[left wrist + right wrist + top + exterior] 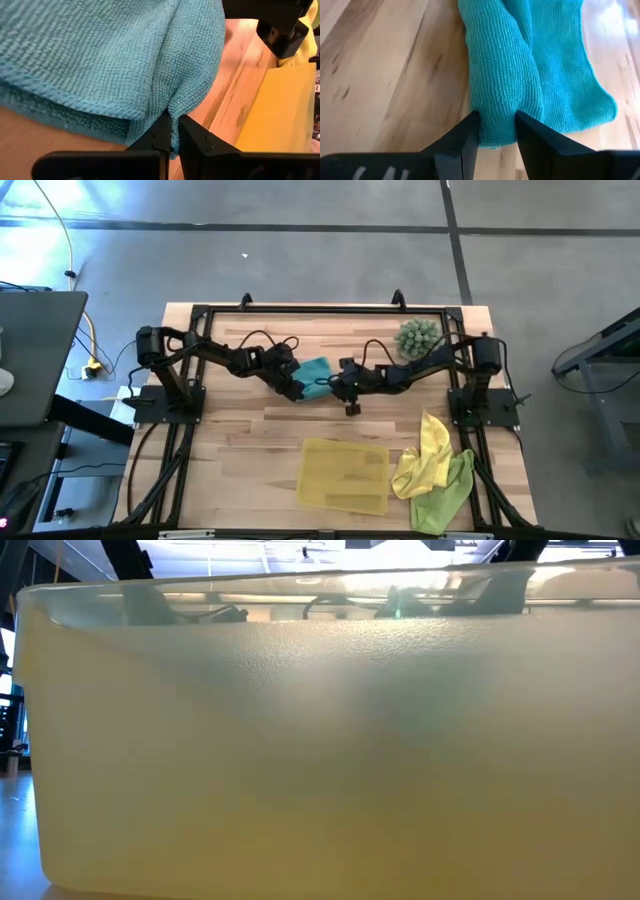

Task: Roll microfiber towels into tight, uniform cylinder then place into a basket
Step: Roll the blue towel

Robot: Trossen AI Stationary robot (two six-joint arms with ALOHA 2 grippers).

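The teal towel (pixel 316 370) lies bunched on the wooden table between my two grippers, partly folded into a thick roll (pixel 500 75). My left gripper (pixel 297 388) is shut on the towel at its left side. My right gripper (pixel 335 385) is part open around it at its right side. The yellow basket (pixel 345 475) stands near the table's front edge, and its see-through wall (pixel 320 740) fills the low view. The bright yellow towel (pixel 428 452) and the lime green towel (pixel 447 495) lie crumpled together to the right of the basket. My left gripper pinches a gathered fold of the teal towel (pixel 172 107) between its two fingertips (pixel 159 131), several layers thick. The cloth spreads away from the fingers, slack. My right gripper has the end of the towel's rolled fold (pixel 496 127) between its two fingers (pixel 470 131), which lie across the roll. The rest of the towel (pixel 570 90) lies on the table beyond the fingers.
A spiky green ball-shaped plant (pixel 418 338) stands at the far right, close behind my right arm. Bare wood lies to the left of the basket and at the table's left side. The black frame runs along the table's far edge (pixel 320 308).
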